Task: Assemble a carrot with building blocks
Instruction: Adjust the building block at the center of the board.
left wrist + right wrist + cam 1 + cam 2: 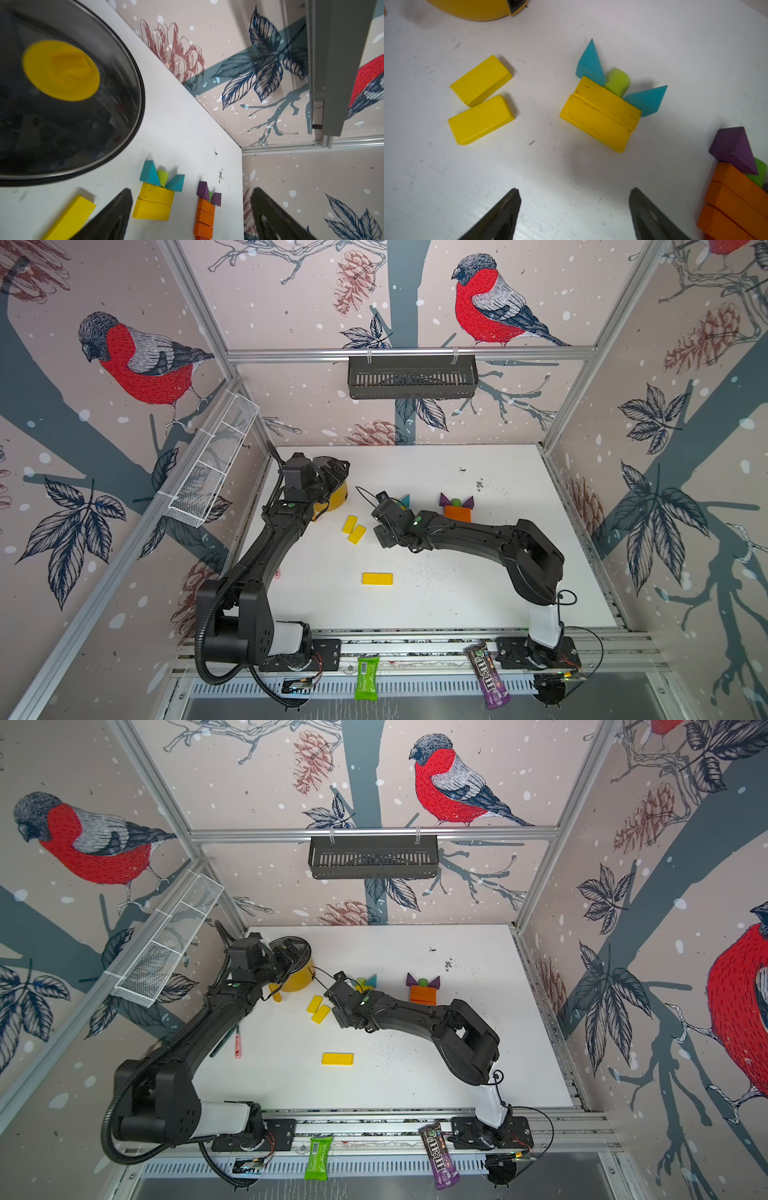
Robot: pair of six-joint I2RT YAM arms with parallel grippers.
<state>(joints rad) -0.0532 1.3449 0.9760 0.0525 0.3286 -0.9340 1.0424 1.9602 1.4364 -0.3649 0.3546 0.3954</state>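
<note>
– On the white table, towards the back, what's built?
– Yellow carrot, part done. Two yellow bars lie flat, long sides touching, as the body. Two teal triangles fan out at one end with a lime-green piece wedged between: the leafy top. Body probably wants more bars.
– Spares?
– Two loose yellow bars just beside each other, near the pot. One long yellow bar well apart, nearer the arm bases. All flat, so I'd judge them easy to pinch across the narrow side.
– Orange one?
– Orange carrot nearby, not touching the yellow: orange bars side by side, purple triangles, green bit between. Looks finished.
– Right gripper?
– Right gripper hangs over bare table just short of the yellow body, jaws wide apart, nothing in them. Next bar, I guess.
– Left?
– Left gripper hovers over the yellow pot, jaws spread, nothing held. Clear of the build.
– Containers?
– Pot has its dark lid on, yellow knob up; contents hidden. Black basket on the back rail, white mesh basket on the side wall: can't make out anything inside.
</note>
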